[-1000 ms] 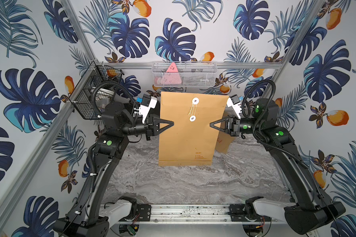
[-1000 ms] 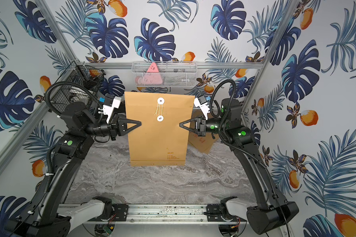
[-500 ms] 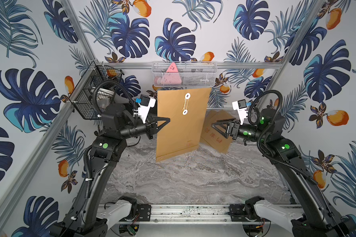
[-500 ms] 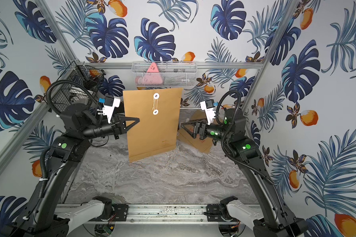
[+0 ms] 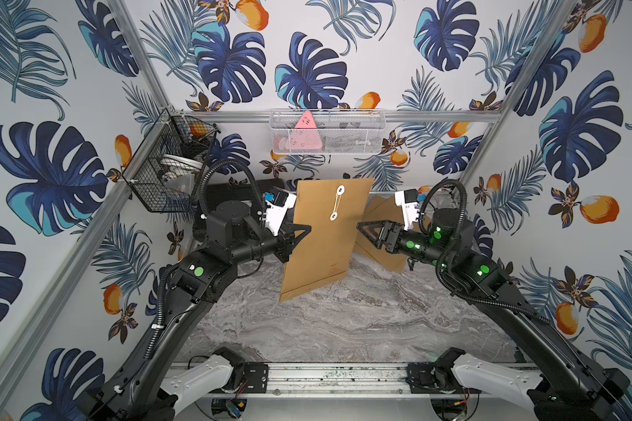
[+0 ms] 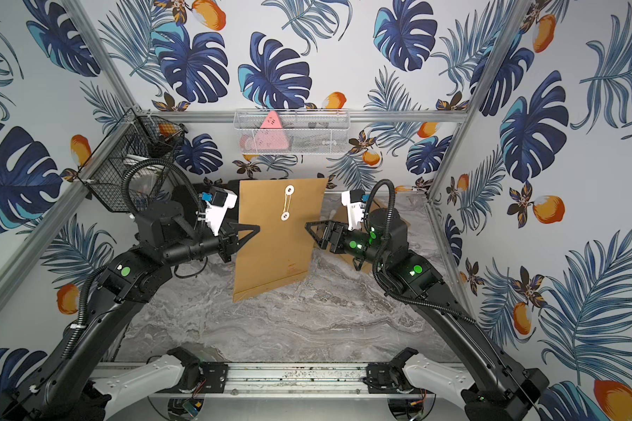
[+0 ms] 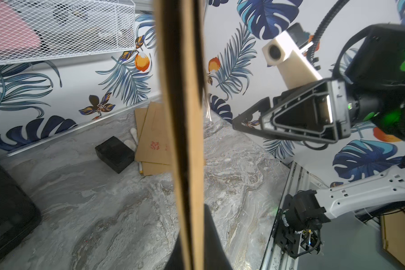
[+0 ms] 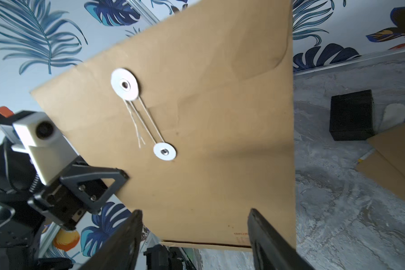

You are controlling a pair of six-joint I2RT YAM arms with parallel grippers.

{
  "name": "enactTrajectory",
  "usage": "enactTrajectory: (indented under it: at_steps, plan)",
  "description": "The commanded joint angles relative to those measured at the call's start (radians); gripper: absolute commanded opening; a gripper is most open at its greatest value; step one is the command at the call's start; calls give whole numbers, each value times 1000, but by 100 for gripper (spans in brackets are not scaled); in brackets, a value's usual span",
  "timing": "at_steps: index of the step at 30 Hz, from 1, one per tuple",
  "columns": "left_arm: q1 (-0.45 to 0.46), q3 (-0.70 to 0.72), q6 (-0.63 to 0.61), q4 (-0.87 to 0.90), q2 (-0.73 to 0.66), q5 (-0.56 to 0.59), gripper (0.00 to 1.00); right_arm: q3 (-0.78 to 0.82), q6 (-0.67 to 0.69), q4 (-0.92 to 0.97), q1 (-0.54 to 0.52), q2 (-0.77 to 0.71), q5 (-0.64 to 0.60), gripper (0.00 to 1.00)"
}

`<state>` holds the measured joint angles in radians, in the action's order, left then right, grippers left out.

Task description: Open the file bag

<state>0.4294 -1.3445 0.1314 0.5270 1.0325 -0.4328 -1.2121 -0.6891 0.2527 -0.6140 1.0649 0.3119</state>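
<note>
The file bag (image 5: 325,240) (image 6: 274,240) is a brown paper envelope with two white discs joined by a string (image 8: 147,121). It hangs upright and tilted above the marble table (image 5: 343,320). My left gripper (image 5: 304,230) (image 6: 255,229) (image 7: 190,243) is shut on the bag's left edge, which the left wrist view shows edge-on (image 7: 185,105). My right gripper (image 5: 360,225) (image 6: 308,226) (image 8: 194,212) is open and holds nothing. It stands just off the bag's right edge with a small gap. The right wrist view shows the bag's face (image 8: 220,145) beyond the spread fingers.
More brown envelopes (image 5: 384,215) (image 7: 153,145) and a black box (image 7: 115,154) (image 8: 351,114) lie at the back right of the table. A white mesh basket (image 5: 327,133) with a pink triangle hangs on the back wall. A black wire basket (image 5: 168,164) hangs at the left.
My right gripper has let go of the bag's right edge, opened and drawn back, then come near the edge again. The bag has swung and tilted, now held by the left gripper alone.
</note>
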Motion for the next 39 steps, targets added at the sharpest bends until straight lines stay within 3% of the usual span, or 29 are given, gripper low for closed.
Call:
enactTrajectory:
  at_steps: [1, 11, 16, 30, 39]
  plan:
    - [31, 20, -25, -24, -13, 118, 0, -17, -162, -97, -1, 13, 25, 69]
    - [156, 64, -4, -97, 24, 221, 0, 43, -287, -242, -9, 78, 65, 52]
    - [195, 56, -21, -94, 52, 246, 0, 41, -299, -275, -10, 95, 106, 50]
    - [229, 28, -39, -89, 78, 247, 0, 39, -291, -230, -10, 125, 96, 47]
    - [236, 25, -41, -84, 77, 247, 0, 36, -275, -225, -9, 124, 91, 37]
